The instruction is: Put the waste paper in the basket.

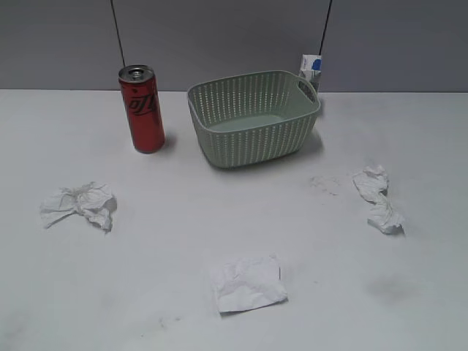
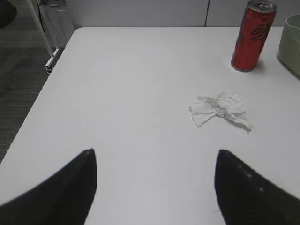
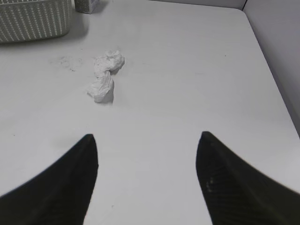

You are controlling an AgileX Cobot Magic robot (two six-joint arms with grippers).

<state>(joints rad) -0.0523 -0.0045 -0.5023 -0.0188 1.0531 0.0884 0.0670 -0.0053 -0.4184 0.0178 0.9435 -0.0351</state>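
Lying loose on the white counter are all three pieces of waste paper: the left wad, the flat squarish sheet nearest the camera, and the right wad, a twisted two-lobed piece. The basket stands toward the back, apparently empty, though its far inner corner is hard to read. So nothing has gone in yet.

Neither arm shows in the exterior view. The left gripper hangs released, fingers spread wide and holding nothing, with the left wad ahead of it and off to the right. The right gripper is likewise spread and empty, the right wad ahead and to its left.

Several things could go wrong from here:
- The paper is light and springy, so a gripper closing off-centre would likely pinch a loose flap, and the wad could tear free or drop short of the basket.
- The flat sheet lies close against the counter; fingers coming down on it may slide it along rather than catch it.
- The red can stands just left of the basket, and a left arm swinging in low could knock it over.
- The small carton sits behind the basket's right corner, in reach of an overshoot.
- The basket looks light and could be shoved if its rim is clipped.
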